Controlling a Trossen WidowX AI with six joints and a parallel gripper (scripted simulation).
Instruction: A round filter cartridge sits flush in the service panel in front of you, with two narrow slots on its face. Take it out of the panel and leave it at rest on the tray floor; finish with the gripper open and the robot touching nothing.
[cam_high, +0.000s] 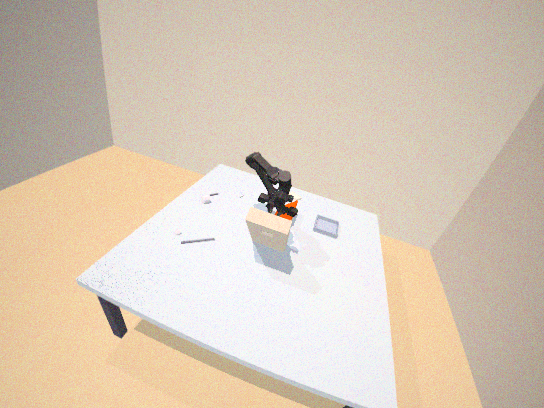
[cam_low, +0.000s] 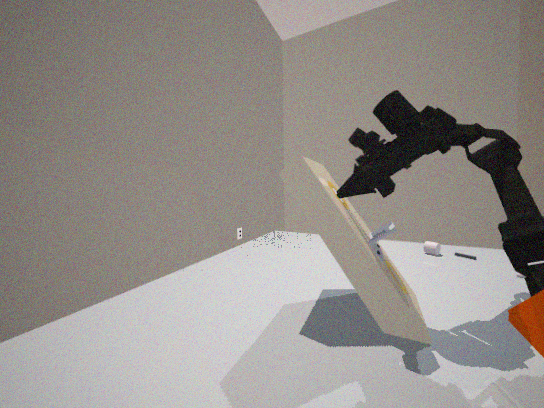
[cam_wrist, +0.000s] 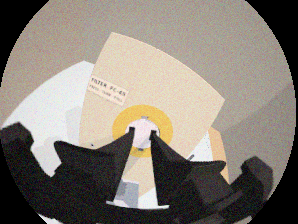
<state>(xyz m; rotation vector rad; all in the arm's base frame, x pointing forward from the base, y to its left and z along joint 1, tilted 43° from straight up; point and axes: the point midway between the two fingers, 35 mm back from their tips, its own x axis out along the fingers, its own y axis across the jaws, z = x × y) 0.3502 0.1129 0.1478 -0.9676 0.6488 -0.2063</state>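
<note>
pincer (cam_wrist: 141, 135) tips at cartridge (cam_wrist: 143, 128) face (narrowly parted), panel (cam_wrist: 169, 83) tilted

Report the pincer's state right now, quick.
Pincer: fingers set narrow and partly open, tips at the filter cartridge face in the service panel; gripping nothing.

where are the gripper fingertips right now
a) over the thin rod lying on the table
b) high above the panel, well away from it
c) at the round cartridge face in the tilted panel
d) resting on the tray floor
c, the gripper fingertips meet the yellow-ringed cartridge set in the leaning panel, while the tray sits apart on the table.
</note>
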